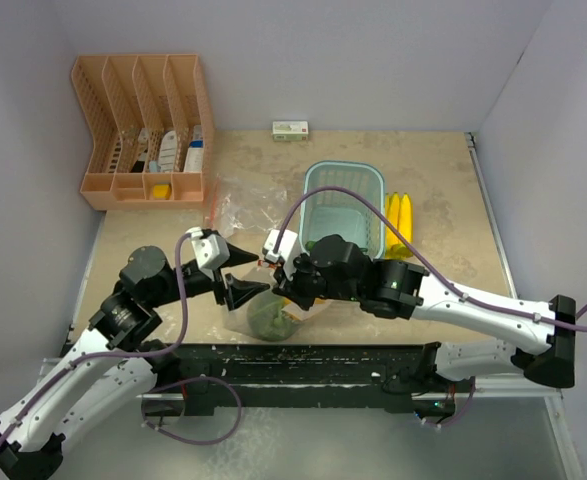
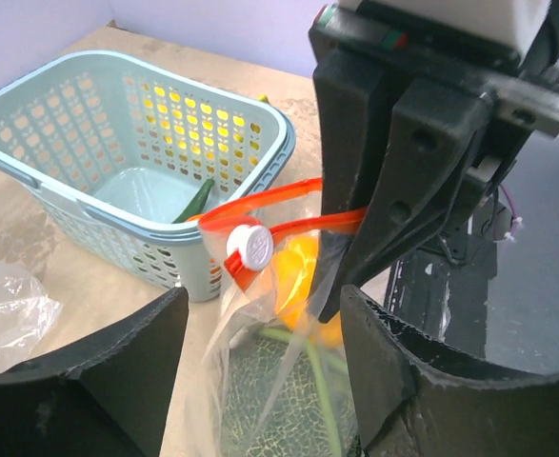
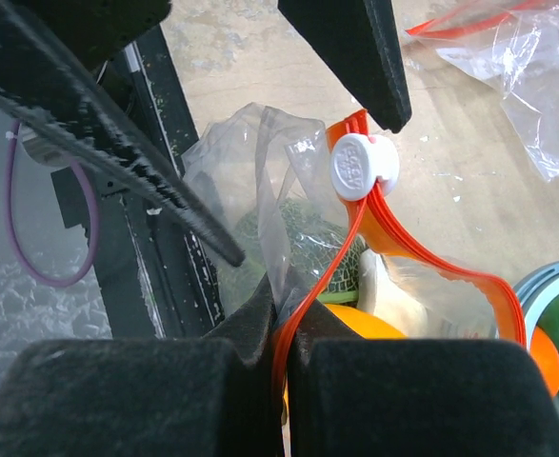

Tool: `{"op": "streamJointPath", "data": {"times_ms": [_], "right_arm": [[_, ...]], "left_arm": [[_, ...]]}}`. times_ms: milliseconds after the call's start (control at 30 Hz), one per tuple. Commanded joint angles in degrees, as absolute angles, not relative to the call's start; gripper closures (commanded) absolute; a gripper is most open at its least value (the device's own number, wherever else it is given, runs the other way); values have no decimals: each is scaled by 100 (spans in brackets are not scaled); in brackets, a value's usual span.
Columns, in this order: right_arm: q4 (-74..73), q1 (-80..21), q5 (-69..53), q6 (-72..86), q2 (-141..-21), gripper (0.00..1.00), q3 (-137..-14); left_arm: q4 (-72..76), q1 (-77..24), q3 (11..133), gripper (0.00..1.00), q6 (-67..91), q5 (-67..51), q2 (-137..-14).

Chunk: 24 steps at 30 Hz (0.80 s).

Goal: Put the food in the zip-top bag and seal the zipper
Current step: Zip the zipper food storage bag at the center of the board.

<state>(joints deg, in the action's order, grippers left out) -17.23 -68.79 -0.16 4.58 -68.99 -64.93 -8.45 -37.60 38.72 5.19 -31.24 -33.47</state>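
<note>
A clear zip-top bag with a red zipper track stands at the table's near edge. It holds the round green netted head and the small orange fruit. My right gripper is shut on the bag's red zipper edge and holds it up. The white slider sits on the track just beyond it. My left gripper is open, its fingers either side of the bag below the slider. The long green vegetable lies in the basket. The yellow bananas lie right of the basket.
The light blue mesh basket stands behind the bag. A second, empty clear bag lies to its left. An orange desk organizer stands at the back left, and a small box at the back wall.
</note>
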Motion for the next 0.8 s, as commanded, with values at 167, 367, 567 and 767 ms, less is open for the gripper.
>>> {"op": "streamJointPath", "data": {"times_ms": [167,367,567,767], "right_arm": [[-1387,-6900,-249,453,-6679,100,-6428],[-1371,-6910,-435,374,-6664,100,-6366],[-1360,-6908,-458,352,-6556,100,-6255],[-1383,-6909,-416,336,-6476,100,-6214]], "left_arm": [[-203,-3779,3584,30,643,-3037,-3330],[217,-3773,3464,22,784,-3075,-3307],[525,-3779,3382,38,891,-3446,-3499],[889,-3772,3231,50,1238,-3791,-3769]]}}
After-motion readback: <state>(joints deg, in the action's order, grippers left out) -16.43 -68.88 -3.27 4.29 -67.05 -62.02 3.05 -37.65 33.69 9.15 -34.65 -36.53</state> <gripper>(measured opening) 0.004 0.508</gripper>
